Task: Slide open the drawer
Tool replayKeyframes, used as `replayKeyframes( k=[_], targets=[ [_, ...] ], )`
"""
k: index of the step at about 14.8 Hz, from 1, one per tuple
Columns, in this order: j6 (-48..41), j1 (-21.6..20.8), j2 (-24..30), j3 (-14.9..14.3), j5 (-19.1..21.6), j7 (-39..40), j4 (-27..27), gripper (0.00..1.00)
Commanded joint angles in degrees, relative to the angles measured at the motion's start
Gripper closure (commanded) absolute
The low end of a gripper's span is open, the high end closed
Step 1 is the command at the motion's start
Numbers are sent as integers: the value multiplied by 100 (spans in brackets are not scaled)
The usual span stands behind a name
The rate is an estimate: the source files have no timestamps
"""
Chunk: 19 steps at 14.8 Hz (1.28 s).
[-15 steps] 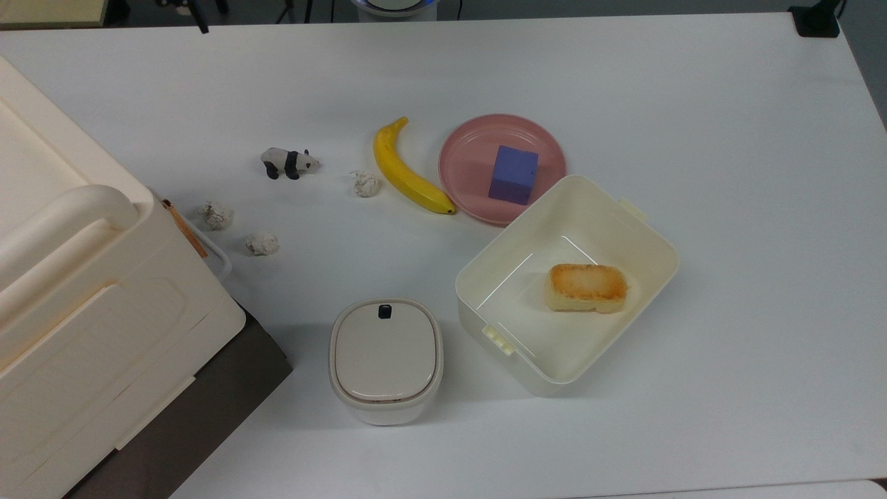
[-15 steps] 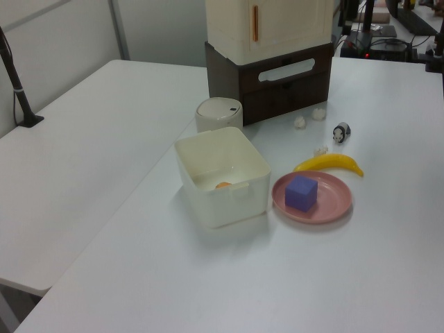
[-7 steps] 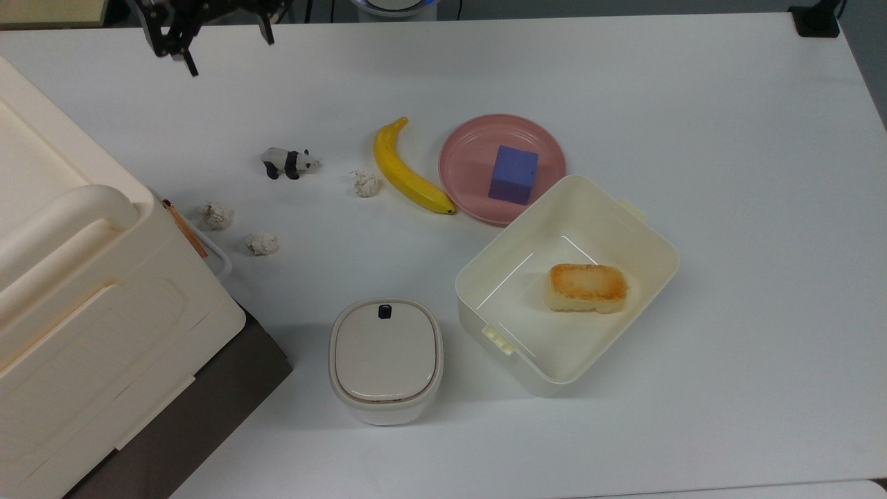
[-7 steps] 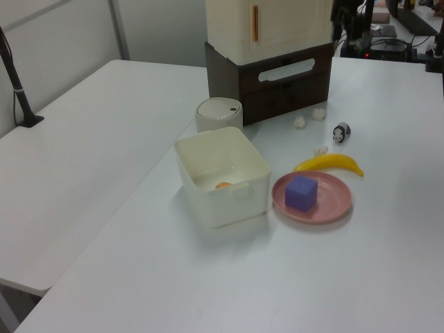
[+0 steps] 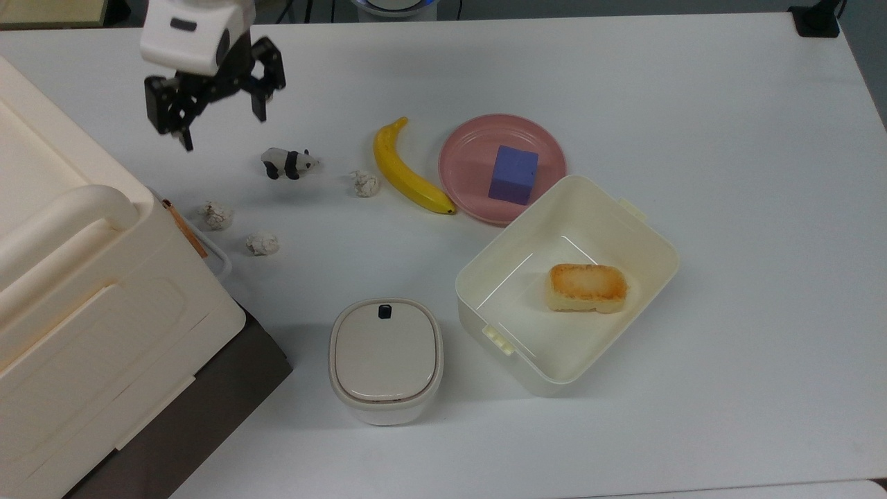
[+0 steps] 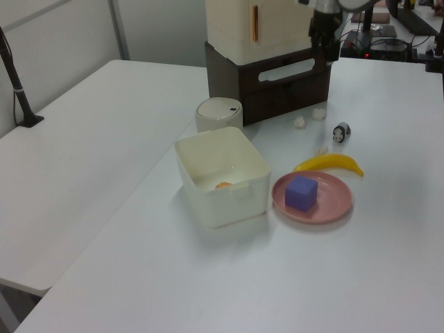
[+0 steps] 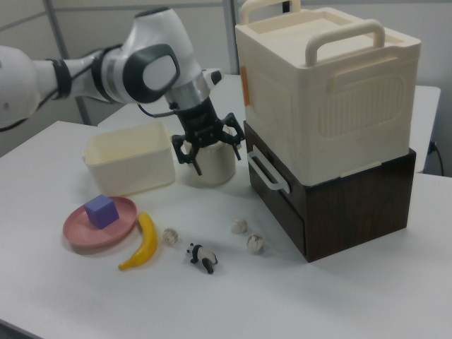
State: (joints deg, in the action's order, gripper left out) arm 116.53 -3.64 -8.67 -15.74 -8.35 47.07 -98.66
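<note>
1. Above the white bench (image 5: 693, 104), near the top view's upper left corner, the gripper (image 5: 220, 128) hangs in the air with its black fingers (image 5: 262, 104) spread wide, holding nothing.
2. In the right view the white arm (image 7: 106, 67) reaches in from the right view's left, its wrist bent downward so the gripper (image 7: 215, 157) points toward the bench, just in front of the cabinet's dark base.
3. The gripper is apart from the drawer's white loop handle (image 7: 267, 173), a little to the right view's left of it.
4. The drawer (image 7: 272, 191) sits in the dark brown base beneath the large cream box (image 7: 325, 92); its dark front panel looks flush with the base, so it appears closed.
5. In the left view the handle (image 6: 286, 70) runs across the dark front.
6. On the bench nearby lie a toy panda (image 5: 289, 163), three crumpled paper balls (image 5: 262, 243), a banana (image 5: 407, 173) and a pink plate (image 5: 471, 163) carrying a purple cube (image 5: 513, 174).
</note>
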Motion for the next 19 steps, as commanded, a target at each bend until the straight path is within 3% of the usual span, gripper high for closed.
replayKeyframes(
  k=[1, 5, 13, 15, 19],
  targets=[
    [747, -40, -319, -34, -167, -154, -13, 0],
    [1344, -5, -679, -34, -545, -452, 13, 0],
    [1750, 135, -1066, -78, -563, -594, 198, 0],
    [1995, 170, -1110, -78, -781, -594, 180, 0],
    [2023, 171, -1163, -78, -809, -594, 137, 0]
  ],
)
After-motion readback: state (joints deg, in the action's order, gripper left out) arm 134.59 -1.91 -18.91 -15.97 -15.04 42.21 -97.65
